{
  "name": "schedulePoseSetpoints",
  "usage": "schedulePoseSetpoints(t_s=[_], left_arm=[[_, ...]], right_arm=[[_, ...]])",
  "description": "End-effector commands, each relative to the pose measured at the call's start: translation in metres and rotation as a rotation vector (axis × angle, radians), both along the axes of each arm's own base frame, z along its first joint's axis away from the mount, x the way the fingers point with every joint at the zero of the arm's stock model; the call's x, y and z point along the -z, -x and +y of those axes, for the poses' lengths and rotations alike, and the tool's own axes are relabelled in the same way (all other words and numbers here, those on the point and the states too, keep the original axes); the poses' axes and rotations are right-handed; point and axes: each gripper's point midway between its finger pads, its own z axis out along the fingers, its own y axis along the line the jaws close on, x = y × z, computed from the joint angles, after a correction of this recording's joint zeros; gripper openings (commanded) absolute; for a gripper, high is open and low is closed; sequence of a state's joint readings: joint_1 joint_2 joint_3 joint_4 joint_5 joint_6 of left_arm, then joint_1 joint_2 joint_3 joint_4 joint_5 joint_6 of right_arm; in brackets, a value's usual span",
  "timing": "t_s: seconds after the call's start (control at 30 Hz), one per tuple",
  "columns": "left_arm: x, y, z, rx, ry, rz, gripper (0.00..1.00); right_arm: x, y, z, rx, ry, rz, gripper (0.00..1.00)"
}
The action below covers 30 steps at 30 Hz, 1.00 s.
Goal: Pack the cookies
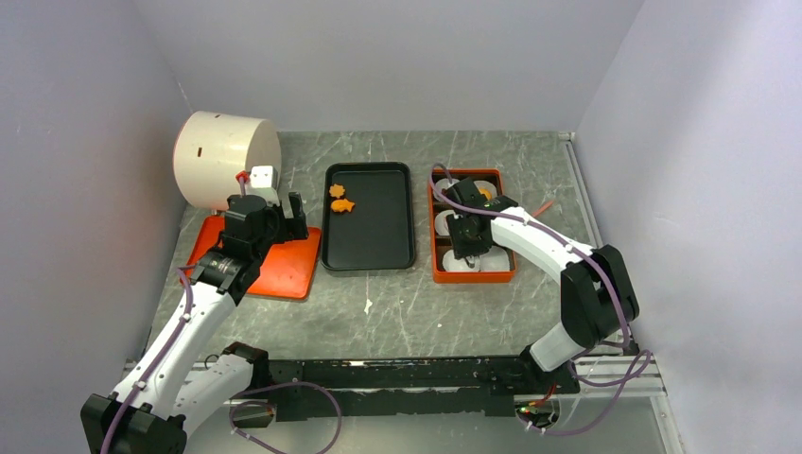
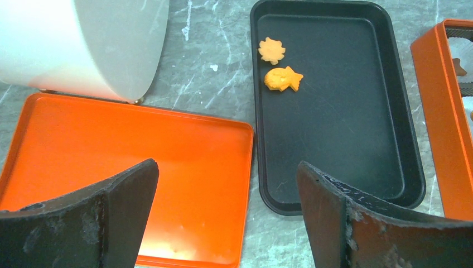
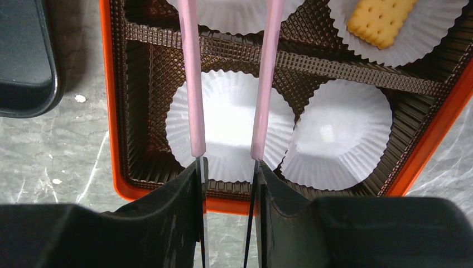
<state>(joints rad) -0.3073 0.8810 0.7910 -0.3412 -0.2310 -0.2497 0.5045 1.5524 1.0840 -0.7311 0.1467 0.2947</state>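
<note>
Two orange cookies (image 1: 340, 198), a flower shape (image 2: 271, 50) and a fish shape (image 2: 283, 79), lie at the far end of the black tray (image 1: 369, 265). A square yellow cookie (image 3: 381, 19) rests in a white paper cup inside the orange box (image 3: 111, 111). My right gripper (image 3: 228, 167) is shut on pink-tipped tongs (image 3: 191, 84), which reach over an empty near-row paper cup (image 3: 228, 125); their tips run out of view. In the top view this gripper (image 1: 465, 236) hangs over the box. My left gripper (image 2: 226, 184) is open and empty above the orange lid (image 2: 111, 145).
A large white cylinder (image 1: 222, 156) stands at the far left, behind the orange lid (image 1: 274, 265). The orange box (image 1: 473, 276) has brown ribbed dividers and several white paper cups. Grey walls close in on both sides of the marble table.
</note>
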Motion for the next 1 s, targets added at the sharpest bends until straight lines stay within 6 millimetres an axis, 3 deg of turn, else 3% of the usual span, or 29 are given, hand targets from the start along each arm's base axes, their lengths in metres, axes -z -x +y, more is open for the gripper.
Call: schedulePoseSetpoints(t_s=[0.0, 0.27, 0.6, 0.97], left_arm=[[-0.008, -0.004, -0.005, 0.021, 0.006, -0.032, 0.98], [-0.007, -0.004, -0.005, 0.023, 0.006, -0.029, 0.98], [-0.007, -0.005, -0.006, 0.026, 0.007, -0.029, 0.98], [-0.007, -0.004, -0.006, 0.028, 0.009, -0.027, 0.98]], right_arm=[[-0.001, -0.008, 0.003, -0.007, -0.016, -0.030, 0.29], [0.006, -0.006, 0.003, -0.008, -0.009, -0.014, 0.37], [0.002, -0.010, 0.002, -0.003, -0.008, -0.034, 0.43], [-0.027, -0.018, 0.007, -0.009, -0.040, -0.111, 0.43]])
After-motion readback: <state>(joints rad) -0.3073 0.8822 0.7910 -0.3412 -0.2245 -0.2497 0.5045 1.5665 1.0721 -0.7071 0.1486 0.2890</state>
